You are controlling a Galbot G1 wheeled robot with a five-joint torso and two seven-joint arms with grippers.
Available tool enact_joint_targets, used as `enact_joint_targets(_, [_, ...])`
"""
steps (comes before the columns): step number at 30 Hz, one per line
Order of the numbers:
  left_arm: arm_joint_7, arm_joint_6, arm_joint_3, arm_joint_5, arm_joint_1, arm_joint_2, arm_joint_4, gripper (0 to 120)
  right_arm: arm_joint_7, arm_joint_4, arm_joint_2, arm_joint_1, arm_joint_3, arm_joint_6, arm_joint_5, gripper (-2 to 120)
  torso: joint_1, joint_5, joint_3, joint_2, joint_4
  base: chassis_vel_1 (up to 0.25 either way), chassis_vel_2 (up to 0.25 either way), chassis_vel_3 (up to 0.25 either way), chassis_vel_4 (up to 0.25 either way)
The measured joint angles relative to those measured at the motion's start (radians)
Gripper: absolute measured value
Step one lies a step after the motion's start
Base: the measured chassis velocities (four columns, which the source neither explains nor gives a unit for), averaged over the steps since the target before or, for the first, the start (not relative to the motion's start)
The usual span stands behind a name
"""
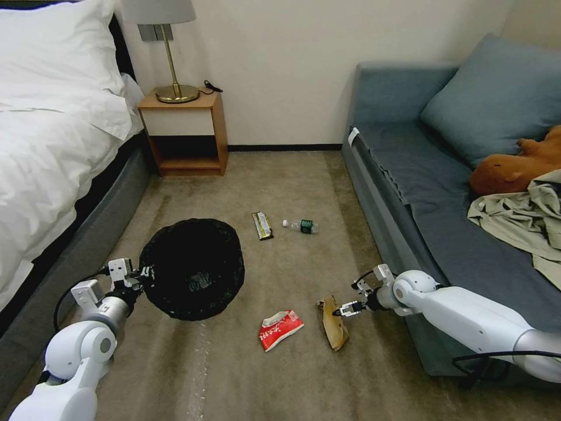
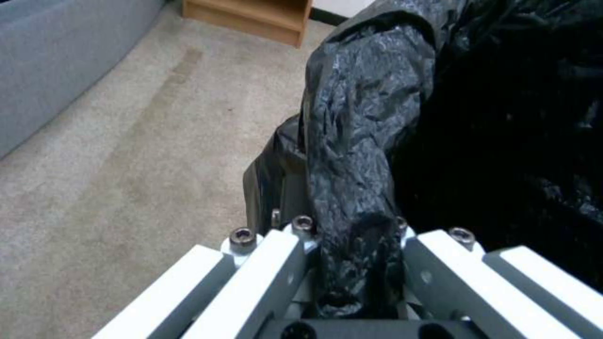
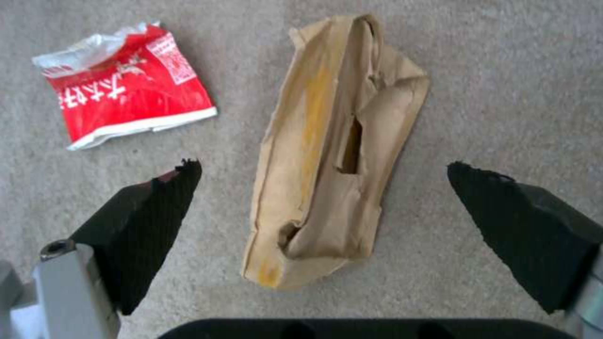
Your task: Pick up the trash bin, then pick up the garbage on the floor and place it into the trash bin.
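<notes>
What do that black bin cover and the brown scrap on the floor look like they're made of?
The trash bin seems wrapped in thin glossy plastic film: it is wrinkled and catches light where the left gripper pinches its rim. The brown scrap looks like matte kraft paper, creased and torn, with a yellowish stain; the open right gripper hovers over it.

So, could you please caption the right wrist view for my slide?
Open right gripper poised over the brown paper scrap on the carpet, red-and-white snack packet beside it.

Beige carpet [image 1: 292,187], worn streaks. White-linen bed [image 1: 52,134] along left edge; wooden nightstand [image 1: 184,131] with brass lamp [image 1: 169,52] against cream wall [image 1: 280,64]. Blue-grey sofa [image 1: 421,175] right, matching cushion [image 1: 497,93].
</notes>
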Motion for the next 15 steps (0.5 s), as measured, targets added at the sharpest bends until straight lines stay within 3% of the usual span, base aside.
enact_joint_targets(12, [0.01, -0.013, -0.007, 0.003, 0.003, 0.006, 0.012, 3, -0.003, 0.095, -0.044, 0.017, -0.003, -0.006, 0.015, 100, 0.0, 0.0003, 0.0, 0.0, 0.0001, 0.0, 0.0, 0.0, 0.0])
enact_joint_targets(15, [0.013, -0.016, -0.001, 0.007, -0.006, 0.004, 0.022, 3, 0.007, 0.181, -0.094, 0.03, -0.01, -0.012, 0.051, 100, 0.0, 0.0002, 0.0, 0.0, -0.0001, 0.0, 0.0, 0.0, 0.0])
